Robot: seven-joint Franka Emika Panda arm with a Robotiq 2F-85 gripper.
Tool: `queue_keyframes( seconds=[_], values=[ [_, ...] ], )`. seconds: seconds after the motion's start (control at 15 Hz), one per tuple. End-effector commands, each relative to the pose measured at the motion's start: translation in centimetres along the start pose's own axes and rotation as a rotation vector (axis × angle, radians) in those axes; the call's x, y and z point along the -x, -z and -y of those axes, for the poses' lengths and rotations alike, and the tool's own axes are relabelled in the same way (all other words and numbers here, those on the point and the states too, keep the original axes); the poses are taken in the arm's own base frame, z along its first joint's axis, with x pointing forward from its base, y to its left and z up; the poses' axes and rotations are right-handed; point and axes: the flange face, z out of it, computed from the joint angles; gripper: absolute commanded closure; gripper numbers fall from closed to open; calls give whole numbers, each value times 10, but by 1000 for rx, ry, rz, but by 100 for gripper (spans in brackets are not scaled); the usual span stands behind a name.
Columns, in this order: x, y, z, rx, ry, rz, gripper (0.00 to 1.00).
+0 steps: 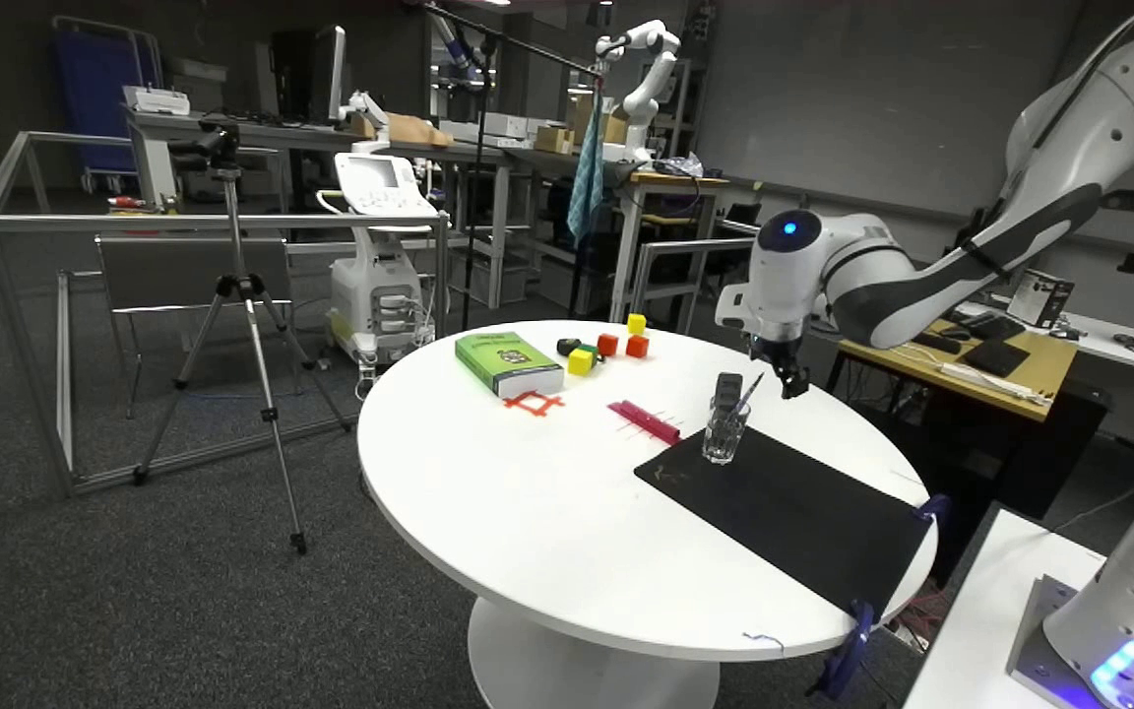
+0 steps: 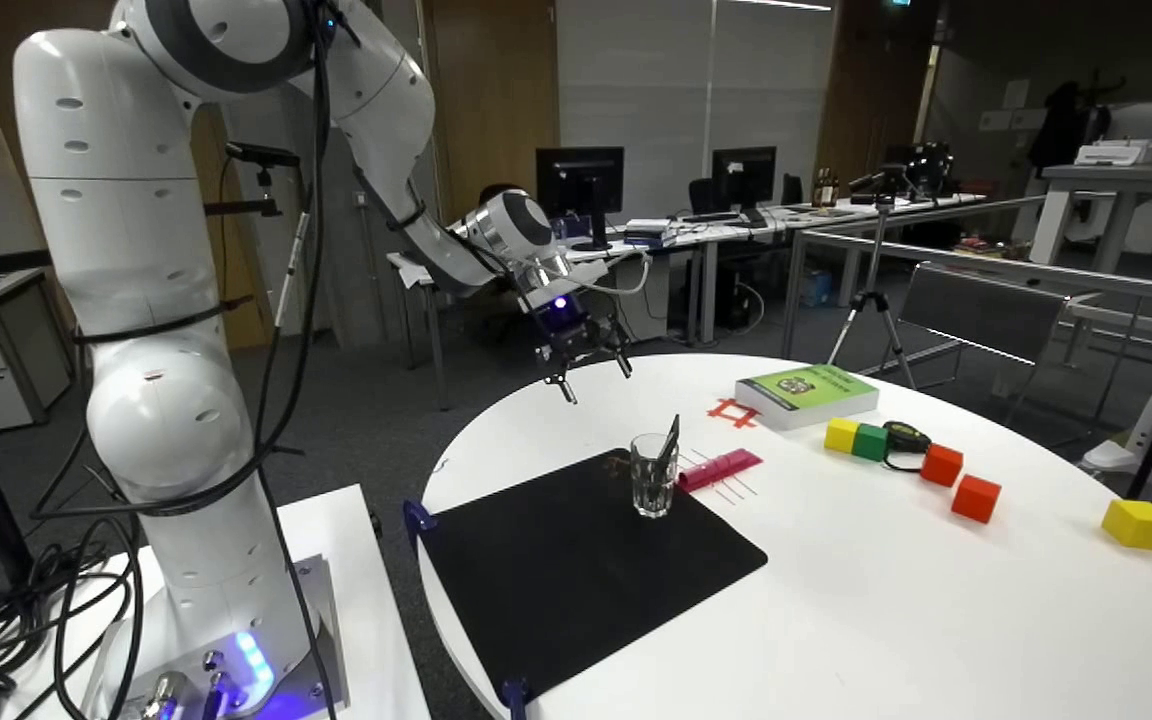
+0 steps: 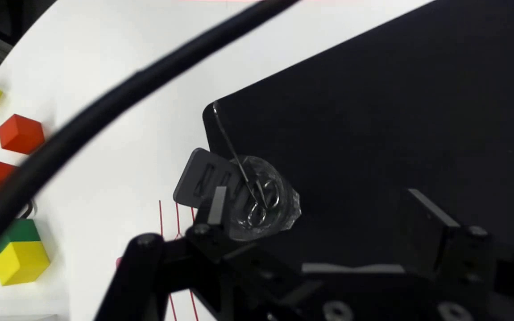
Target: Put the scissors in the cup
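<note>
The cup [image 1: 721,448] is a clear faceted glass, upright on a black mat. Inside it, in the wrist view, two shiny rings and thin metal blades look like the scissors [image 3: 261,193], rings low and blades pointing up. A slender shaft [image 3: 226,136] leans out past the rim; whether it belongs to the scissors I cannot tell. Beside it a dark grey slotted flat piece [image 3: 202,176] also sticks out of the cup. My gripper [image 2: 597,380] hangs above the table, higher than the cup and apart from it. Its fingers [image 3: 217,206] stand wide open, holding nothing.
The black mat [image 2: 576,570] covers one side of the round white table [image 1: 488,492]. Farther off lie a magenta piece [image 1: 648,421], a green book [image 2: 804,393], a tape measure [image 2: 906,437] and several coloured blocks [image 2: 976,498]. A black cable [image 3: 118,100] crosses the wrist view.
</note>
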Motion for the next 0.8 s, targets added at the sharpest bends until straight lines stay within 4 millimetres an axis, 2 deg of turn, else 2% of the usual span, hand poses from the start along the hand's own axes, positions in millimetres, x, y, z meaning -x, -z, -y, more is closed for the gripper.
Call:
queue_keyframes(
  seconds=[0.0, 0.27, 0.53, 0.73],
  values=[
    [42, 22, -13, -83, -116, -109, 0],
    [76, 25, -35, -204, -256, -175, 0],
    [109, 7, -59, -324, -399, -257, 0],
    [134, -14, -80, -435, -507, -312, 0]
  ],
)
